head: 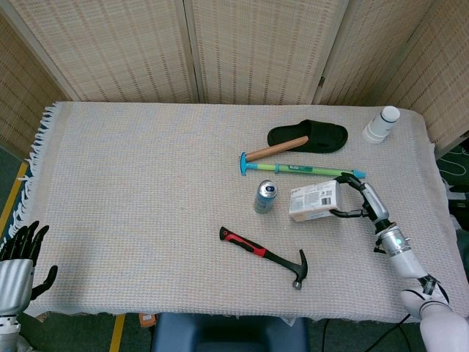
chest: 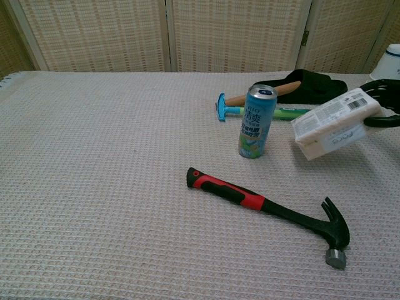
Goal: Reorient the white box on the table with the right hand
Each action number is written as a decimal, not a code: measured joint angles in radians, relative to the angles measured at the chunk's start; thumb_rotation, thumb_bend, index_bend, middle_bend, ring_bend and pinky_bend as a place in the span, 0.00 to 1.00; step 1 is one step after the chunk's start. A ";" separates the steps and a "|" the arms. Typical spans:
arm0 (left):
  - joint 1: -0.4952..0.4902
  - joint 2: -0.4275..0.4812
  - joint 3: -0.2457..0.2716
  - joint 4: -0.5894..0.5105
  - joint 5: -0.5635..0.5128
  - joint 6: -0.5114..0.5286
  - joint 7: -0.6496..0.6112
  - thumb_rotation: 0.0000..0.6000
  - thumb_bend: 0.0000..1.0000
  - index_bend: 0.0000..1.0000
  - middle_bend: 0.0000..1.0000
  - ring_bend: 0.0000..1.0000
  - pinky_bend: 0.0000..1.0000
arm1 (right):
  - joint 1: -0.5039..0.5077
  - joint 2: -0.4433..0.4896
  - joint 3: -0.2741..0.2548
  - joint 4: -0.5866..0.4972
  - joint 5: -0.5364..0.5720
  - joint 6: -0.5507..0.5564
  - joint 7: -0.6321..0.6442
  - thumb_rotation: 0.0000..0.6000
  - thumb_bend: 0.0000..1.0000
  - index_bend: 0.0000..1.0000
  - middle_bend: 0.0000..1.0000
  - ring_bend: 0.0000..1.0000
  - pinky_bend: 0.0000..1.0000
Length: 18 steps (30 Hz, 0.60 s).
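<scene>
My right hand point(head: 357, 199) grips the white box point(head: 313, 201) by its end, lying flat just beside the can point(head: 266, 196), apparently hovering; setting it on the bench point(head: 132, 183) and releasing remain.

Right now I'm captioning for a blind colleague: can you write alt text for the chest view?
The right hand holds a white box tilted above the woven table cover, right of an upright blue can. A red-and-black claw hammer lies in front; a black slipper lies behind.
</scene>
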<state>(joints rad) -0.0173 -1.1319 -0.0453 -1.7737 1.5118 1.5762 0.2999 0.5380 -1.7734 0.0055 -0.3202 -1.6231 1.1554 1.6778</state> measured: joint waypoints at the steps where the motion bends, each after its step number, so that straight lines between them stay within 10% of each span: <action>1: 0.000 0.000 0.000 0.000 0.000 0.000 0.000 1.00 0.34 0.10 0.00 0.00 0.15 | 0.003 -0.005 -0.005 0.009 -0.003 0.000 0.003 1.00 0.09 0.47 0.41 0.23 0.00; 18: 0.000 0.001 0.001 -0.001 -0.003 0.001 0.001 1.00 0.34 0.10 0.00 0.00 0.15 | 0.019 0.004 -0.040 0.040 -0.007 -0.065 -0.252 1.00 0.10 0.47 0.41 0.23 0.00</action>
<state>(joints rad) -0.0176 -1.1310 -0.0447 -1.7748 1.5087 1.5769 0.3013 0.5567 -1.7689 -0.0343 -0.2806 -1.6297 1.0900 1.4255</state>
